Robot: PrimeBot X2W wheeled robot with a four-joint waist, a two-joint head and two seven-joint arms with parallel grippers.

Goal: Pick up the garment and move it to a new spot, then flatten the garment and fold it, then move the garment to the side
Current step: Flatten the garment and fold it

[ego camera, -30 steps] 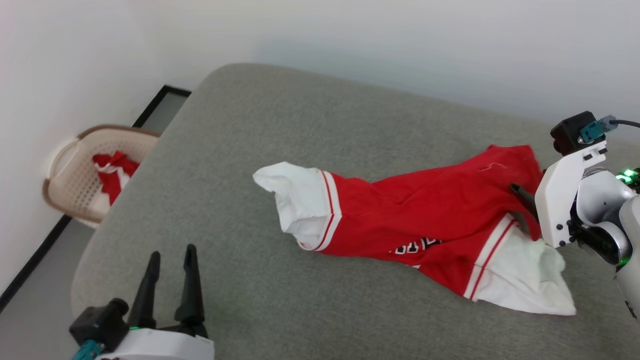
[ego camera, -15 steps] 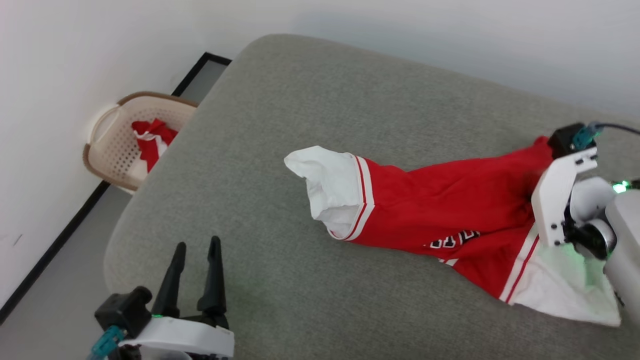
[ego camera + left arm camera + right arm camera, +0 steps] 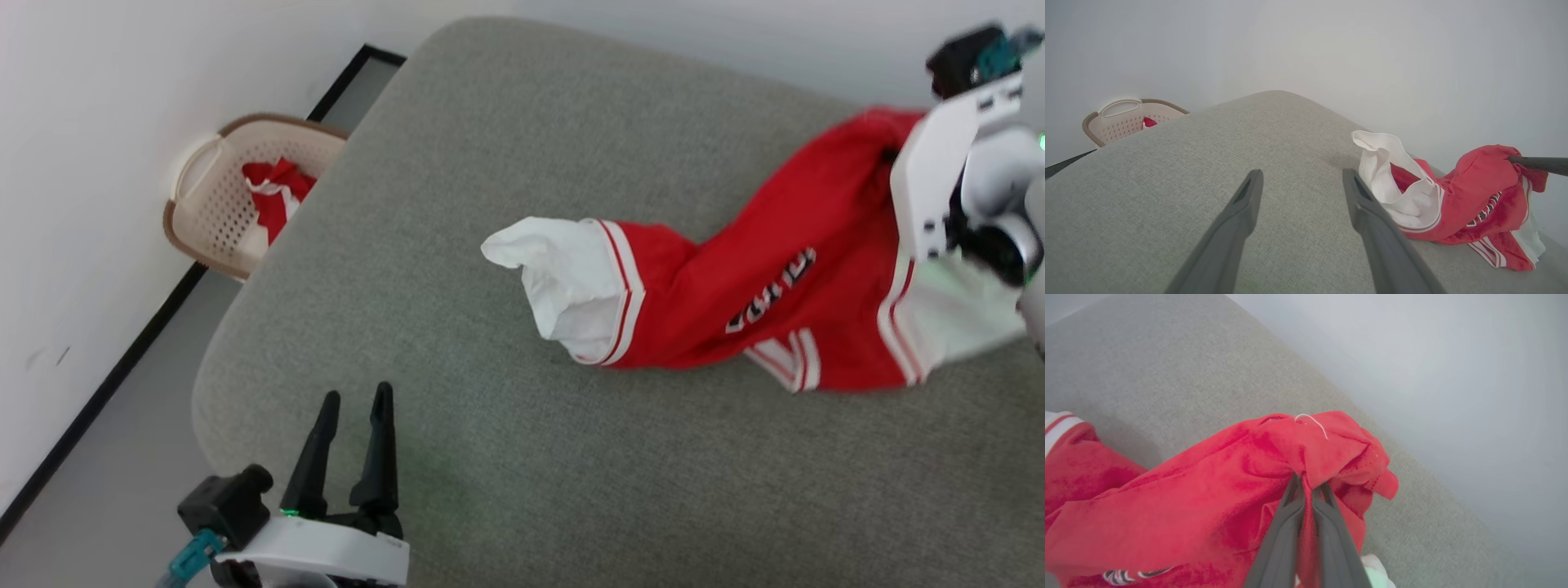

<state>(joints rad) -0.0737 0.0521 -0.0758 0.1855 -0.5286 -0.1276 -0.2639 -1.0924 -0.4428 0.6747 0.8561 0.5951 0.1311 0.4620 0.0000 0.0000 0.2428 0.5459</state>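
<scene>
**Right claw clenched on the red shirt, left claw spread and empty**

Head view: the red jersey-style shirt with white sleeves and striped trim (image 3: 735, 269) stretches across the right half of the grey fabric-covered pad (image 3: 506, 147). One white sleeve (image 3: 567, 282) lies on the pad near its middle. The red body rises toward the upper right, where the right claw (image 3: 890, 153) meets it below the arm's white wrist bracket (image 3: 931, 180). The claw's tips are buried in cloth. Black, white-outlined lettering (image 3: 771, 290) runs slantwise on the chest. The left claw (image 3: 357, 392) hovers over the pad's near left edge, fingers parted, nothing between them, well apart from the shirt. Beside the pad's far left corner stands a beige perforated plastic basket (image 3: 204, 220) on the grey floor (image 3: 106, 490), with red-and-white cloth (image 3: 273, 192) inside.

Left wrist view: the two dark fingers stand wide apart above bare grey fabric, touching nothing. To their right the white sleeve opens upward. Beyond it the red cloth bunches up to a dark finger coming in from the right edge. The basket shows at the far left.

Right wrist view: the fingers are pressed almost together, pinching a fold of red cloth that gathers into a peak around their tips. A loose white thread (image 3: 1312, 422) lies on that peak. The held end hangs clear of the pad.
</scene>
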